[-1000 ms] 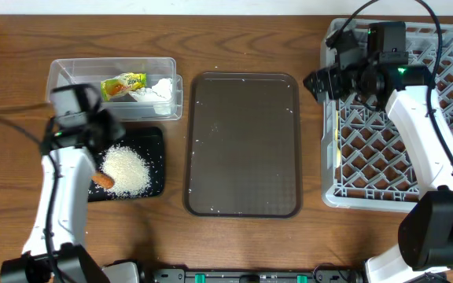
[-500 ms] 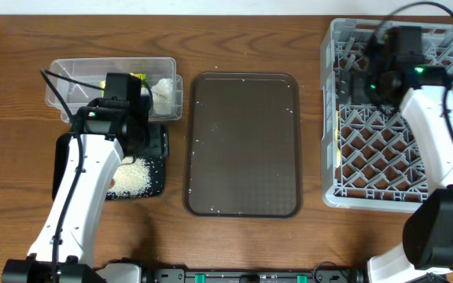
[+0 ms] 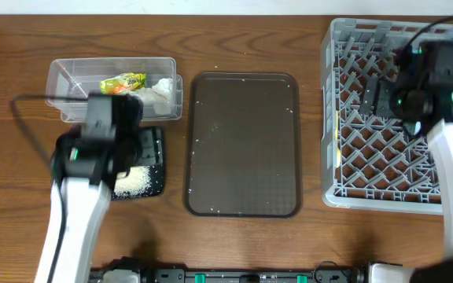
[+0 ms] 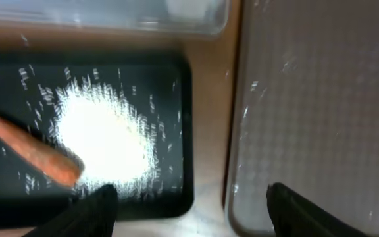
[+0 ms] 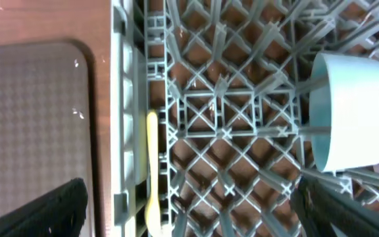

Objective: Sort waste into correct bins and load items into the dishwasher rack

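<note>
Rack [image 3: 368, 157]: grey, diamond lattice. Spoon [image 5: 151, 164]: pale yellow. Cup [image 5: 351, 112]: light blue. Brown tray [image 3: 242, 145]: dark brown, fine dimpled pattern, white specks. Black tray [image 4: 5, 79]: plain black. Rice [image 4: 104, 138] white, carrot [image 4: 31, 148] orange. Tub [image 3: 69, 79] clear. Wrapper [image 3: 124, 82]: yellow-green, printed. Tissue [image 3: 161, 90] white. Table [image 3: 250, 39]: brown woodgrain.

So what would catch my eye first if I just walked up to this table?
Probably the big grey dishwasher rack on the right, the largest thing there, with a light blue cup among its pegs and a pale yellow spoon along its left edge. Next, on the left, the bright heap of white rice beside an orange carrot stick on the black tray.
</note>
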Robot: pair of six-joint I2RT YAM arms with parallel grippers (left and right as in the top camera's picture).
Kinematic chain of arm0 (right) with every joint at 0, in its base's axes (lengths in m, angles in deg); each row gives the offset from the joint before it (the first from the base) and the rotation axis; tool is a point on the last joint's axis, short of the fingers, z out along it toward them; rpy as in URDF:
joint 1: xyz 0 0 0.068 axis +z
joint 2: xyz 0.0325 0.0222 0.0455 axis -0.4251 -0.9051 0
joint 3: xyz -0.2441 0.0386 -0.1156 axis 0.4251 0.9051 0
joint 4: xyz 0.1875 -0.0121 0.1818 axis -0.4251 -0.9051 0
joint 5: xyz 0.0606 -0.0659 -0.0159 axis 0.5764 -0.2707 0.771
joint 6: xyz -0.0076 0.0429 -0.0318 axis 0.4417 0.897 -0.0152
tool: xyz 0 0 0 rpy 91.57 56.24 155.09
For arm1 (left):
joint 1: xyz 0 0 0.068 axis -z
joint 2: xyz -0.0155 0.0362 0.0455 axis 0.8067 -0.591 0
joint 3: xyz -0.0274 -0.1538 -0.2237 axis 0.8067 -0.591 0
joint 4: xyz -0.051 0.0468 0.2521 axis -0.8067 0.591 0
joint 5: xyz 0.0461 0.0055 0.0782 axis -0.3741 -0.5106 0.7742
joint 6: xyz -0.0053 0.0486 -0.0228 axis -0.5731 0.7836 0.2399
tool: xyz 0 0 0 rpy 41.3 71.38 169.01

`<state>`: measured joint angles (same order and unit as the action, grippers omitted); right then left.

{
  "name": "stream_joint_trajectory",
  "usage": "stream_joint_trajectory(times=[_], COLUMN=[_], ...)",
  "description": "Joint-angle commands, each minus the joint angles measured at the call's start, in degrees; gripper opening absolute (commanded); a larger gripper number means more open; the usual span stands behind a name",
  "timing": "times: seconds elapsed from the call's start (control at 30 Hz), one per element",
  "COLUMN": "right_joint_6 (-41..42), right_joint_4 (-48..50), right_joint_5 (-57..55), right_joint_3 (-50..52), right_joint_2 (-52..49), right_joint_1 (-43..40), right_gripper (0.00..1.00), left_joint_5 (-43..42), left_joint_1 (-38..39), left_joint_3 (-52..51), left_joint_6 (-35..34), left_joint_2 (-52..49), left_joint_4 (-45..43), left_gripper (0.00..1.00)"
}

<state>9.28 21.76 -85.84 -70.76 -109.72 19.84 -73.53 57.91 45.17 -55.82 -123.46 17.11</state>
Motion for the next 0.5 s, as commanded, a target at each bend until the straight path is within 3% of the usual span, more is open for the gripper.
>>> stream_joint_trajectory(times=[0.0, 0.13, 0.3, 0.47], right_joint_6=[0.76, 2.99, 4.63, 4.63], right_joint_4=[4.87, 15.23, 24.04, 21.64], right_joint_5=[0.76, -1.01, -6.01, -5.99], right_joint_3=[7.54, 19.23, 28.7, 31.19], right_joint_2=[7.26, 19.93, 30.99, 34.42], right_joint_1=[0.15, 0.11, 0.09, 0.09], right_gripper=[0.99, 0.99, 0.99, 0.99], left_joint_5=[0.48, 0.5, 0.66, 0.66], left_joint_1=[-0.15, -0.15, -0.15, -0.15], left_joint_3=[-6.51, -13.33, -15.45, -15.47], left_joint_6=[-0.52, -0.52, -0.52, -0.52], left_joint_2=[9.66, 21.57, 29.55, 31.19], left_joint_4=[-3.06, -5.33, -5.57, -5.53], left_gripper=[0.75, 0.85, 0.88, 0.91])
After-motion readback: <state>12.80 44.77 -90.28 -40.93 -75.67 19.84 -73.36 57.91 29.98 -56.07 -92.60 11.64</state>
